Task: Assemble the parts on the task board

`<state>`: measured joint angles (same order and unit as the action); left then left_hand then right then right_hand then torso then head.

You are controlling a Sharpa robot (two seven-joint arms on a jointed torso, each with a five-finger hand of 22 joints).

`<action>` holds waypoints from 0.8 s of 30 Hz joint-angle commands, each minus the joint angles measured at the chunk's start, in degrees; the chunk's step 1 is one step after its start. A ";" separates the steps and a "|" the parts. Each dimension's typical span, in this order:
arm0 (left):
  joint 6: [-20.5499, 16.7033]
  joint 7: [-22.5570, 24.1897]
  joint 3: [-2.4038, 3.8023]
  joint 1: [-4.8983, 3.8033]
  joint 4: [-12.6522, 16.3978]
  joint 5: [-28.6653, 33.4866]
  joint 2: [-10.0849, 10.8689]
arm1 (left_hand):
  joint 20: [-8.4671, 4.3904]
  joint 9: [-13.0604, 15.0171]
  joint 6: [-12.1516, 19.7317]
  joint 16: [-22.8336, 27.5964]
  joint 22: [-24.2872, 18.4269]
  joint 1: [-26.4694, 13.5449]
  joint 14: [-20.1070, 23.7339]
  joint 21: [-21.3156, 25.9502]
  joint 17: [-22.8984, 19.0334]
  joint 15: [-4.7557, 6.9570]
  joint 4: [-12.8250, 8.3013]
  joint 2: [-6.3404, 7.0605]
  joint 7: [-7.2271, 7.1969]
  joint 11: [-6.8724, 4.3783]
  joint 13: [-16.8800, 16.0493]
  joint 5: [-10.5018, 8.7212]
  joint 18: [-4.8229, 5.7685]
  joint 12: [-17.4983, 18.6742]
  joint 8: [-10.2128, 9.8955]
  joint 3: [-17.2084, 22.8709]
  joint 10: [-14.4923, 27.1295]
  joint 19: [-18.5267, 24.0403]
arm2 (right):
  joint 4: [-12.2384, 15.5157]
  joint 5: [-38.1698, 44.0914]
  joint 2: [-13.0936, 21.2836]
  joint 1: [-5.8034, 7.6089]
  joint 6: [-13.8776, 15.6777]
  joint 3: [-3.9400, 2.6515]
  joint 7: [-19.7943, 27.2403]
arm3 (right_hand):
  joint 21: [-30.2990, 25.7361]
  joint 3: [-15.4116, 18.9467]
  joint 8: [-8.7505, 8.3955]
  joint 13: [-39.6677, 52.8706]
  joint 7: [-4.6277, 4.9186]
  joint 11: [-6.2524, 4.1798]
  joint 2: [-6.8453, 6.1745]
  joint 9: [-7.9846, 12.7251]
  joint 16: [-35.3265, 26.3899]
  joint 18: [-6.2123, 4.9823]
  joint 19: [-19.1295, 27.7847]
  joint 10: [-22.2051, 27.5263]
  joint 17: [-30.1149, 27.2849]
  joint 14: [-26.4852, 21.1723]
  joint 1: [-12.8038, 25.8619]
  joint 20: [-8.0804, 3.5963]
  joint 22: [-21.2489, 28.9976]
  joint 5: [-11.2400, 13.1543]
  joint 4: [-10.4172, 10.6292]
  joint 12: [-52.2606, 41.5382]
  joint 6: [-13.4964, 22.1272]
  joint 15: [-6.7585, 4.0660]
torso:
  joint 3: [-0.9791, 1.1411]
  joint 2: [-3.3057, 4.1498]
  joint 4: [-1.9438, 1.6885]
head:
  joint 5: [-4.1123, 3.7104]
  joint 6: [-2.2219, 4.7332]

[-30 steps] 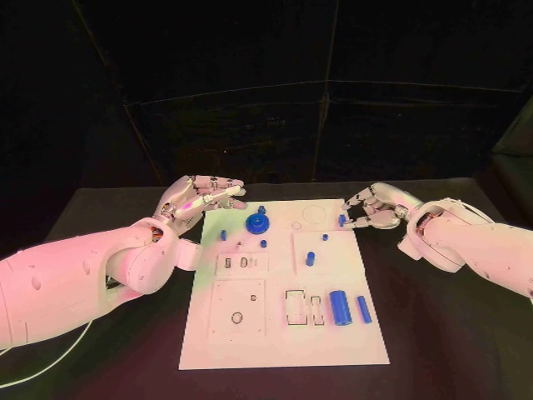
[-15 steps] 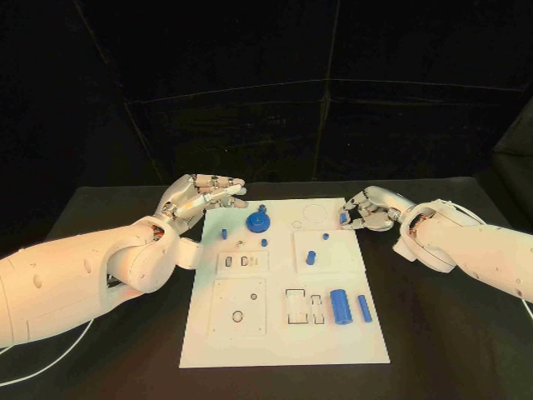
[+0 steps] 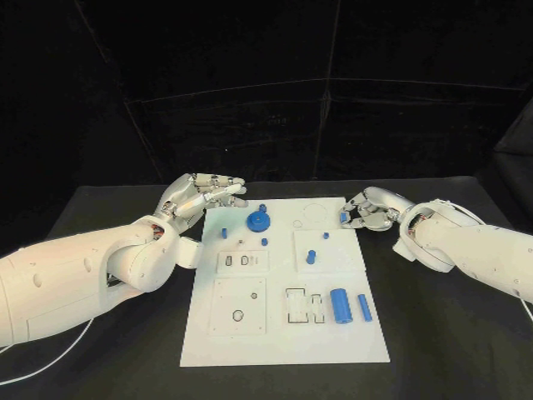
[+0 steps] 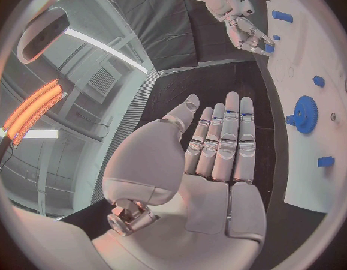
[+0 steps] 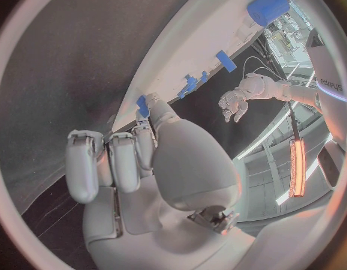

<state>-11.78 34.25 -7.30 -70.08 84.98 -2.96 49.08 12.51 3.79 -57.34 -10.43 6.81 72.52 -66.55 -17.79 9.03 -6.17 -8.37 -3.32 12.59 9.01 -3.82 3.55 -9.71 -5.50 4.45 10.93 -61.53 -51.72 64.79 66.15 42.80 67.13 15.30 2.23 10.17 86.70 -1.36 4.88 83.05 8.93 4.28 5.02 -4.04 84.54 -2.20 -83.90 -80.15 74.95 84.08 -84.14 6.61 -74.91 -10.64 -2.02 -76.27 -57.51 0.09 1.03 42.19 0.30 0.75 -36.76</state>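
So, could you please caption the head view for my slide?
Both hands flank the white task board: left hand empty, right hand pinching a small blue part.

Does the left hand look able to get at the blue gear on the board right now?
Probably yes. The left hand is open, holds nothing, and hovers at the task board's far left edge. The blue gear stands uncovered close beside it, nothing between them; the right hand is at the opposite edge.
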 commanded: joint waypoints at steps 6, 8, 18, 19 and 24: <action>0.60 0.29 0.04 -0.05 0.11 0.05 0.02 | 0.23 -0.01 -0.42 0.07 -0.06 -0.48 -0.39 0.10 0.06 0.07 0.00 -0.16 -0.14 0.08 0.02 0.10 -0.85 0.29 -0.17 0.39 -0.34 -0.15 | 0.47 -2.20 0.03 0.09 2.88 -0.03 1.00 | 0.39 -2.61 1.77 -6.17 -1.53 -1.70 1.55 -0.50 0.27 0.61 -1.35 -1.18 3.38 3.58 0.61 -1.21 -8.78 0.51 -0.59 -0.83 -4.02 -1.38 | 0.02 -0.02 0.05 | -0.21 -0.09; 0.62 0.27 0.04 -0.05 0.10 0.05 0.02 | 0.23 -0.01 -0.42 0.07 -0.06 -0.48 -0.39 0.10 0.06 0.07 0.00 -0.16 -0.14 0.08 0.02 0.10 -0.85 0.29 -0.17 0.39 -0.34 -0.15 | 0.64 -2.88 0.07 0.09 4.02 -0.04 1.29 | 0.43 -3.02 1.87 -6.07 -1.66 -1.83 1.70 -0.50 0.29 0.63 -1.40 -1.29 3.43 3.60 0.78 -1.36 -8.86 0.34 -0.67 -0.92 -4.27 -1.51 | 0.03 -0.03 0.06 | -0.23 -0.10; 0.56 0.20 0.04 -0.06 0.18 0.05 0.30 | 0.23 -0.01 -0.42 0.07 -0.06 -0.48 -0.39 0.10 0.06 0.07 0.00 -0.16 -0.14 0.08 0.02 0.10 -0.85 0.29 -0.17 0.39 -0.34 -0.15 | 7.00 -4.63 1.81 0.19 8.93 -0.10 -1.81 | 0.53 -5.12 1.76 -6.00 -1.83 -2.06 1.76 -0.33 0.38 0.69 -1.57 -1.43 3.71 3.67 1.88 -1.80 -9.09 -1.23 -1.13 -0.85 -4.39 -1.82 | -0.09 -0.17 0.06 | -0.12 -0.31; 0.52 0.19 0.04 -0.06 0.22 0.05 0.36 | 0.23 -0.01 -0.42 0.07 -0.06 -0.48 -0.39 0.10 0.06 0.07 0.00 -0.16 -0.14 0.08 0.02 0.10 -0.85 0.29 -0.17 0.39 -0.34 -0.15 | 8.32 -4.49 2.02 0.23 9.17 -0.11 -2.84 | 0.51 -5.22 1.71 -6.05 -1.80 -2.04 1.73 -0.30 0.37 0.68 -1.55 -1.39 3.69 3.67 1.98 -1.81 -9.06 -1.15 -1.13 -0.80 -4.32 -1.81 | -0.12 -0.16 0.02 | -0.12 -0.29; 0.45 0.17 0.04 -0.09 0.31 0.05 0.55 | 0.23 -0.01 -0.42 0.07 -0.06 -0.48 -0.39 0.10 0.06 0.07 0.00 -0.16 -0.14 0.08 0.02 0.10 -0.85 0.29 -0.17 0.39 -0.34 -0.15 | 13.83 -2.69 1.69 0.75 8.86 -0.13 -9.20 | 0.42 -5.88 1.49 -6.16 -1.71 -1.96 1.44 -0.19 0.24 0.64 -1.41 -1.30 3.45 3.61 2.63 -1.80 -8.88 -0.69 -1.26 -0.61 -4.10 -1.77 | -0.20 -0.26 -0.10 | -0.16 -0.35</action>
<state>-11.77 34.19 -7.31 -70.08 85.12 -2.96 49.61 12.51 3.79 -57.34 -10.43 6.83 72.52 -66.55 -17.79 9.02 -6.17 -8.37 -3.32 12.59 9.01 -3.82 3.54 -9.71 -5.50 4.45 10.93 -61.53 -51.71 77.68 62.77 44.78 67.71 22.49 2.14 6.48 86.97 -6.21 6.05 82.32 8.31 3.55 6.54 -4.05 84.81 -2.20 -83.96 -80.46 74.93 84.05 -82.24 5.21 -74.91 -11.70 -4.16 -77.21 -59.89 -1.36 0.91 42.04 0.36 0.57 -37.01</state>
